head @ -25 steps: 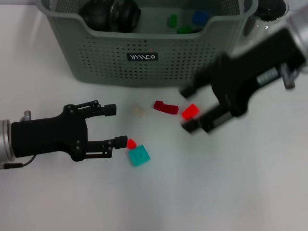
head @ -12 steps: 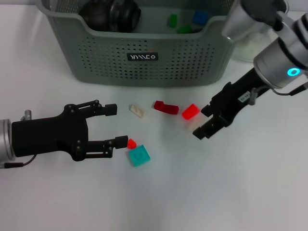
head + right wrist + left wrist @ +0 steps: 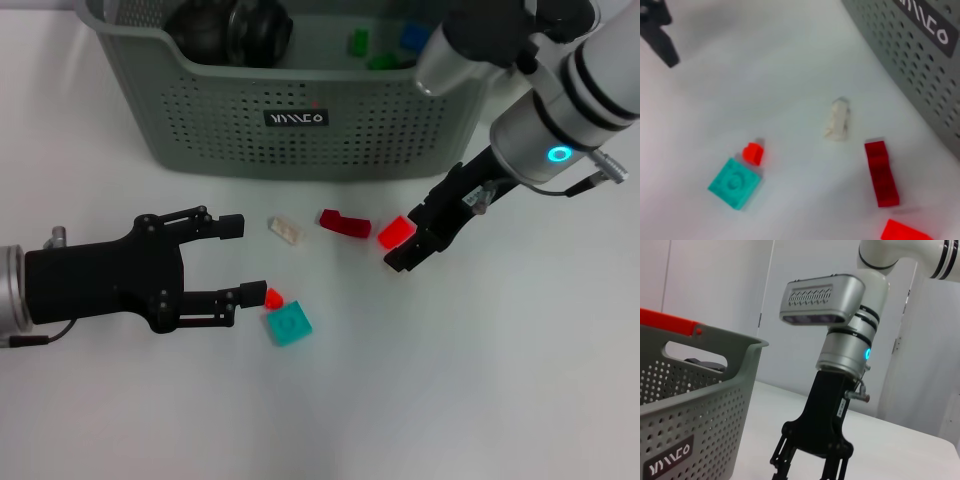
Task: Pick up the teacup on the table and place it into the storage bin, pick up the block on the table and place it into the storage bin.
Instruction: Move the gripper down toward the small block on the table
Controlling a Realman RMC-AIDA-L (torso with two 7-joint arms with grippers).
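The grey-green storage bin (image 3: 300, 110) stands at the back, and a dark rounded teacup (image 3: 230, 30) lies inside it. Several blocks lie on the table in front of it: a white one (image 3: 287, 230), a dark red one (image 3: 345, 223), a bright red one (image 3: 396, 232), a tiny red one (image 3: 272, 297) and a teal one (image 3: 289, 325). My right gripper (image 3: 408, 238) is open and low, its fingers on either side of the bright red block. My left gripper (image 3: 240, 262) hangs open to the left of the tiny red block and holds nothing.
Green (image 3: 358, 42) and blue (image 3: 414, 36) blocks lie in the bin. The right wrist view shows the same loose blocks, among them the teal block (image 3: 735, 182) and the dark red block (image 3: 881, 172), with the bin wall (image 3: 910, 45) beside them. White table extends in front.
My right arm has swung in from the right and come down, so its open fingers now straddle the bright red block. The left arm and the blocks have not moved.
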